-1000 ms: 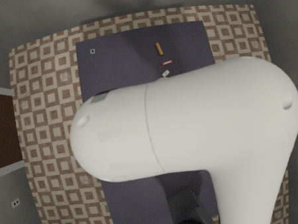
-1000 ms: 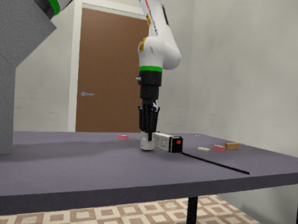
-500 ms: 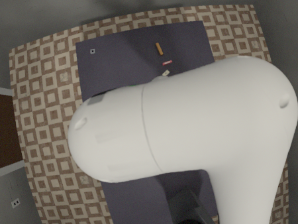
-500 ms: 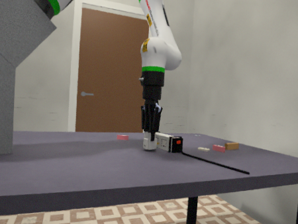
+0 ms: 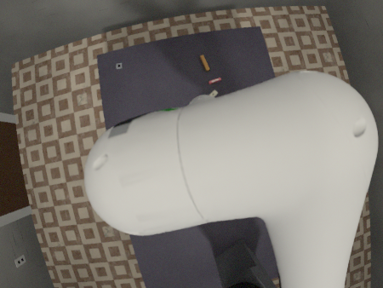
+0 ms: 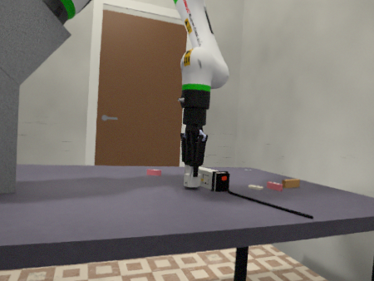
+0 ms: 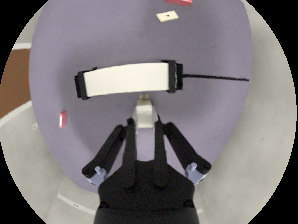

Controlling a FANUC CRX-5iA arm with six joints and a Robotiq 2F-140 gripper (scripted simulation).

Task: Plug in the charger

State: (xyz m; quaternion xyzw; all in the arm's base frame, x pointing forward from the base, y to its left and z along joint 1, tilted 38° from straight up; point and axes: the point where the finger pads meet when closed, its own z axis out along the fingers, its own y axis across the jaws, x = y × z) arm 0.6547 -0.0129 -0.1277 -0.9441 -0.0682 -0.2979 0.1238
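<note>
The power strip (image 6: 213, 179) lies on the dark table; it is white with a black end and a red switch. In the wrist view it (image 7: 127, 80) is a white bar across the middle. My gripper (image 6: 194, 164) points straight down and is shut on the small white charger (image 6: 189, 177), which hangs low beside the strip's long side, nearer the switch end. In the wrist view the charger (image 7: 144, 103) shows between the fingers, just at the strip's near edge. I cannot tell whether its prongs touch a slot. In the top view the arm hides the strip, charger and gripper.
The strip's black cable (image 6: 270, 204) runs to the table's right edge. Small blocks lie around: a pink one (image 6: 154, 171) behind, and a white (image 6: 255, 187), a pink (image 6: 274, 185) and an orange one (image 6: 291, 183) to the right. The last three also show in the top view (image 5: 205, 62).
</note>
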